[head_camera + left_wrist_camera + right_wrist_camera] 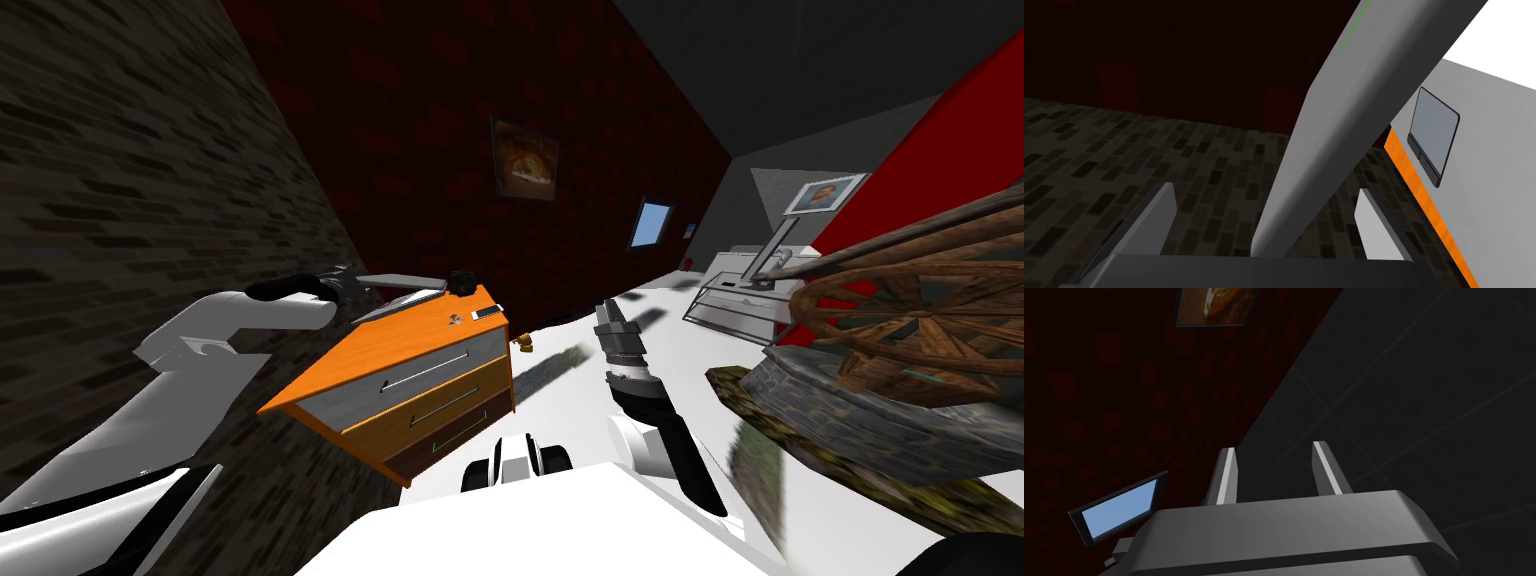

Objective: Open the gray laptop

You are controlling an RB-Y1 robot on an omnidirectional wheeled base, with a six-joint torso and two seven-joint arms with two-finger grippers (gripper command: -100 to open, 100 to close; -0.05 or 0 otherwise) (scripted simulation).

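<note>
Wheel (905, 325) of weathered wood on a round stone base fills the robot's right side, well apart from the work. Next in size is the dresser (400, 345), which has an orange top and three drawers and stands close to the dark brick wall.

The gray laptop (395, 300) sits at the far left corner of the dresser's top. Its lid is lifted a little off its base, leaving a narrow wedge of space. In the left wrist view the lid (1334, 125) rises as a broad grey slab. Beside it the base shows its touchpad (1434, 135), with the orange edge of the dresser (1424, 200) running just under it.

The left arm reaches out over that corner, and the left gripper (350, 282) is at the laptop's lid. Seen from the wrist, the left gripper (1265, 190) has its fingers (1164, 215) spread wide. The lid's edge passes between them and neither finger presses it.

The right arm is held up in front of the chest, away from the dresser. The right gripper (607, 312) points upward, and in its wrist view (1274, 448) the two fingers stand apart with nothing between them.

A small dark object (461, 281) stands at the top's far edge, just beside the laptop. A flat white item (487, 312) lies near the far right corner.
</note>
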